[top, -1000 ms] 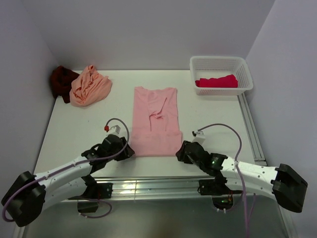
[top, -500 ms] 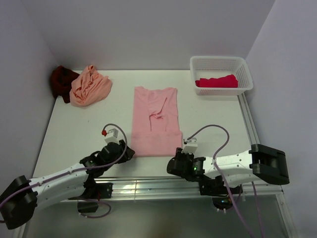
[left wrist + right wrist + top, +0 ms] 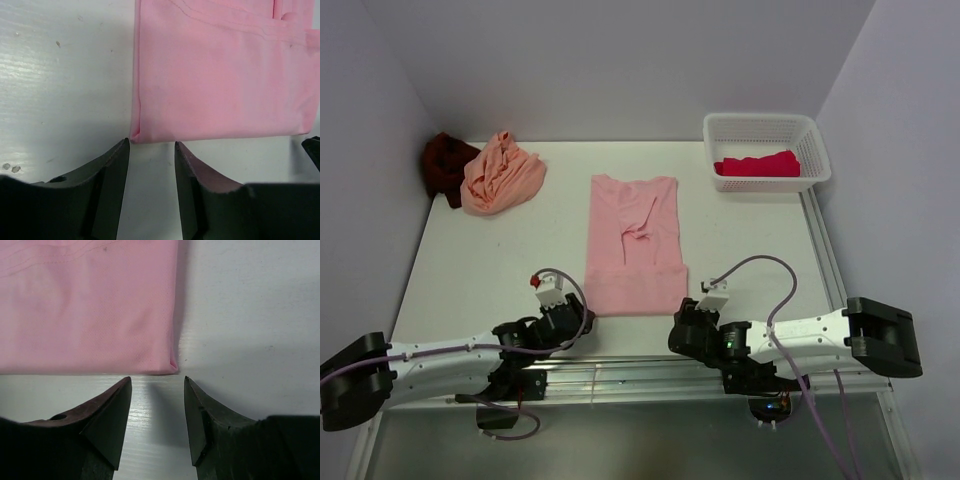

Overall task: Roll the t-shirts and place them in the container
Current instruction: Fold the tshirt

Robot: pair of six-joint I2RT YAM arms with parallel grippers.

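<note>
Pink t-shirt (image 3: 633,245) awaits your grasp: left gripper (image 3: 151,145) and right gripper (image 3: 156,381) gape empty at its near corners; pinch, then roll.

Maroon t-shirt (image 3: 441,166), apparently partly hidden

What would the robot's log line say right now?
pink shirt: flat, not rolled | left tool: open, just short of its near left corner | right tool: open, just short of near right corner
</note>
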